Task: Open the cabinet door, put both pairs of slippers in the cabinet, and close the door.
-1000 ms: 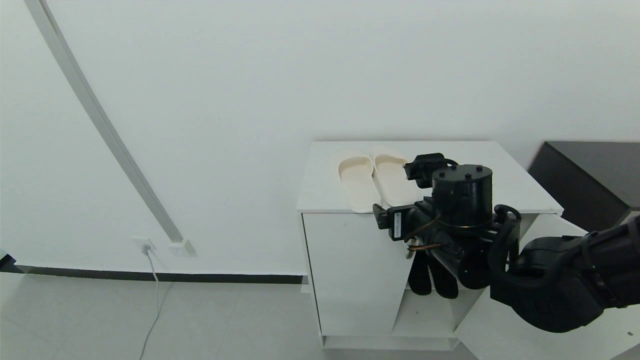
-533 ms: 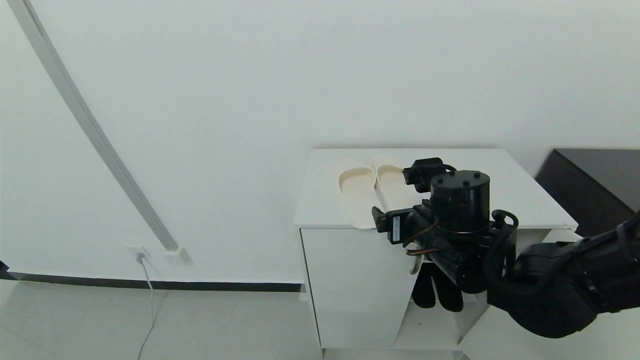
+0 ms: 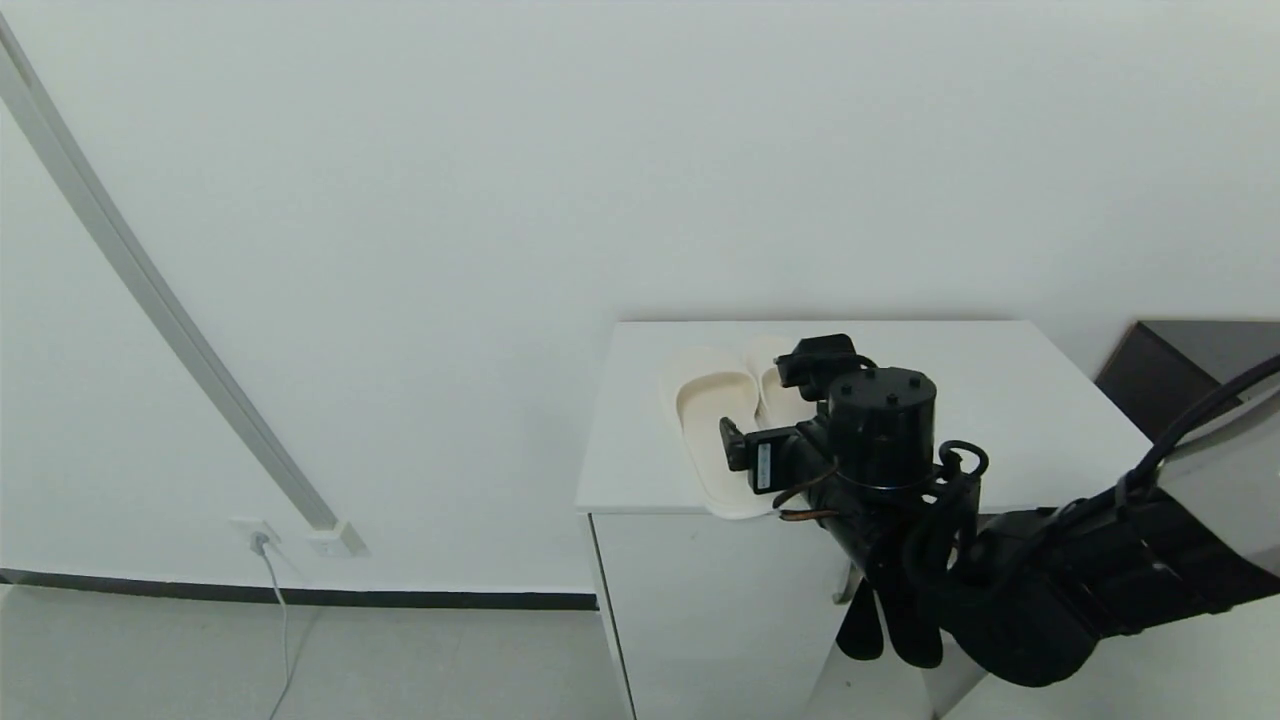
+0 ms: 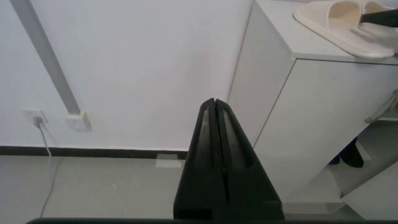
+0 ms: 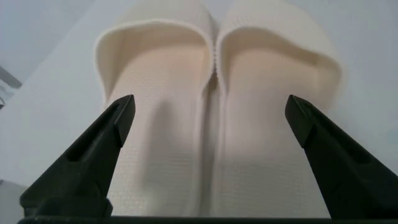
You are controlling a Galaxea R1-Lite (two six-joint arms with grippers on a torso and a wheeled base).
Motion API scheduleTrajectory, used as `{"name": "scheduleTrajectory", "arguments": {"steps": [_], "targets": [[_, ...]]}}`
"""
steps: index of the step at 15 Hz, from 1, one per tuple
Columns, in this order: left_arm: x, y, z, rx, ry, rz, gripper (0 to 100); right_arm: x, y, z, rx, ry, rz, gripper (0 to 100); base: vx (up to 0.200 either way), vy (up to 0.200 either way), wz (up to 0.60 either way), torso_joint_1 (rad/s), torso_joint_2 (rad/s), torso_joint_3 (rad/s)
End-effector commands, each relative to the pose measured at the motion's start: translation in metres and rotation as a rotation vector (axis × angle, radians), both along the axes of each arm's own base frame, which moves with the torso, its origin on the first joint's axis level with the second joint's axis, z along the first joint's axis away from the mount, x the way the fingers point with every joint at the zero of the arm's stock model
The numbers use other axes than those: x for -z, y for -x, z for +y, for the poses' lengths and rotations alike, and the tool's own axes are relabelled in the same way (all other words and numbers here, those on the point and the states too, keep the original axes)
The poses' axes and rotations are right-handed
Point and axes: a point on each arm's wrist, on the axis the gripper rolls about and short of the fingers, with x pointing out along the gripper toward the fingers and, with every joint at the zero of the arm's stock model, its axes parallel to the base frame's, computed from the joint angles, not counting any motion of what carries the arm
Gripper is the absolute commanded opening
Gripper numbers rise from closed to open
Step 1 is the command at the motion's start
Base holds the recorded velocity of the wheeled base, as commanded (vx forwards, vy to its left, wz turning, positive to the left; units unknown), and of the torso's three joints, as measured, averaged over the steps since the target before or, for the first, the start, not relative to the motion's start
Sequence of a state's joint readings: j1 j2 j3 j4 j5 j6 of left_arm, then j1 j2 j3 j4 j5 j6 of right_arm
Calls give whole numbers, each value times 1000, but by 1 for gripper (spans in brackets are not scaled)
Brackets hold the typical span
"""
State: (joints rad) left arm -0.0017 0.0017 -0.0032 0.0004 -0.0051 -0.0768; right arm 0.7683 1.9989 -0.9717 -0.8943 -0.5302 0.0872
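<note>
The right gripper (image 5: 210,107) has drawn leftward over the white cabinet (image 3: 700,600), left of which the left gripper (image 4: 214,107) is clenched empty, with the cream slippers (image 3: 715,430) on top between the right gripper's spread fingers and black slippers (image 3: 862,630) inside.

The white wall (image 3: 600,150) is being crossed by a slanted strip (image 3: 170,300); a socket's (image 3: 255,530) cable (image 3: 283,630) is being trailed to the floor (image 3: 400,660).
</note>
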Motion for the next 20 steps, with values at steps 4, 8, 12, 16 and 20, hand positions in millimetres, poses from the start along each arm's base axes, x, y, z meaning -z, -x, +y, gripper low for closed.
{"name": "scheduleTrajectory", "arguments": {"steps": [4, 8, 12, 16, 20], "targets": [[0, 0, 0, -1, 1, 0, 0, 10, -26, 4, 9, 43, -1, 100, 0, 0, 0, 0, 0, 0], [0, 0, 0, -1, 6, 0, 0, 10, -39, 8, 5, 48, 7, 100, 0, 0, 0, 0, 0, 0], [0, 0, 0, -22, 15, -2, 0, 12, -59, 6, 37, 45, 6, 100, 0, 0, 0, 0, 0, 0], [0, 0, 0, -22, 20, -1, 0, 14, -69, 7, 25, 35, 0, 100, 0, 0, 0, 0, 0, 0], [0, 0, 0, -22, 20, -2, 0, 11, -82, 17, 25, 18, -26, 100, 0, 0, 0, 0, 0, 0]]}}
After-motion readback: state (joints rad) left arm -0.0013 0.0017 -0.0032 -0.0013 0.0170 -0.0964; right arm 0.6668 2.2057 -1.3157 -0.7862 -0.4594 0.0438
